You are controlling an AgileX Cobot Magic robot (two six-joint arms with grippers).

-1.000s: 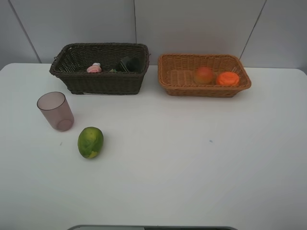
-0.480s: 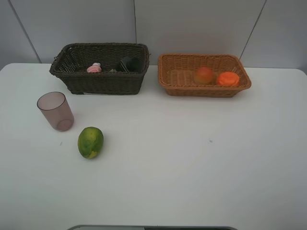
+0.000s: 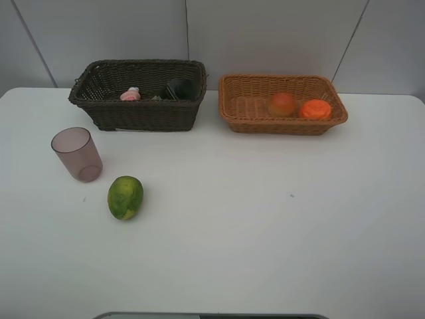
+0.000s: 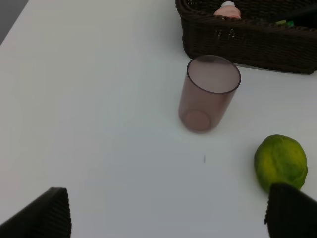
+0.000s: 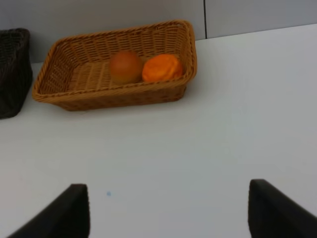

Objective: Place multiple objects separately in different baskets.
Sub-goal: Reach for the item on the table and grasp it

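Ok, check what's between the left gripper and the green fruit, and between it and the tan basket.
Nothing visible. The green fruit lies beside the open left gripper, the cup off to one side. Bare table runs on to the tan basket; the dark basket sits beside that route.

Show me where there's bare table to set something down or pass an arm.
The right half of the table, in front of the tan basket, is bare, as is the middle right of the green fruit. The left is crowded: cup and fruit stand close before the dark basket.
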